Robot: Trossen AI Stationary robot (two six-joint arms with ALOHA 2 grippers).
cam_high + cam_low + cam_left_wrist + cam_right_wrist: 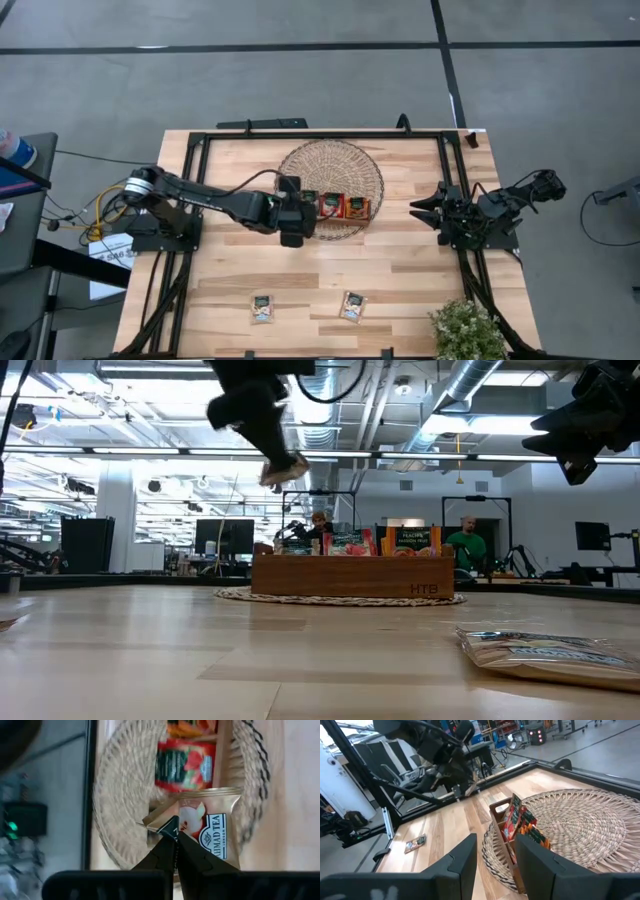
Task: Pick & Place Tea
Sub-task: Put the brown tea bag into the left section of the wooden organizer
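Observation:
My left gripper [292, 234] [175, 845] hovers over the near-left rim of the round wicker basket [300, 160], shut on a pale tea sachet [212, 825] with a dark-green top. In the low view, the gripper and sachet [285, 468] are high above the wooden tray [350, 575]. The tray [337, 207] stands in the basket and holds red, orange and green-topped sachets [185, 765]. Two more pale sachets [263, 308] [352, 305] lie flat on the table near its near edge. My right gripper [495, 855] [425, 208] waits open at the table's right side. My left gripper pinches the pale sachet by its dark-green top end [167, 826] between the two fingertips. The fingers [192, 855] slant down from above on the table's left side. The sachet is lifted clear and sticks out tilted beyond the fingertips, over the basket's weave.
A black metal frame [320, 135] runs along the table's edges. A small green plant [465, 330] stands at the near right corner. Bare wood lies between the basket and the two loose sachets. People sit in the room beyond the table [468, 545].

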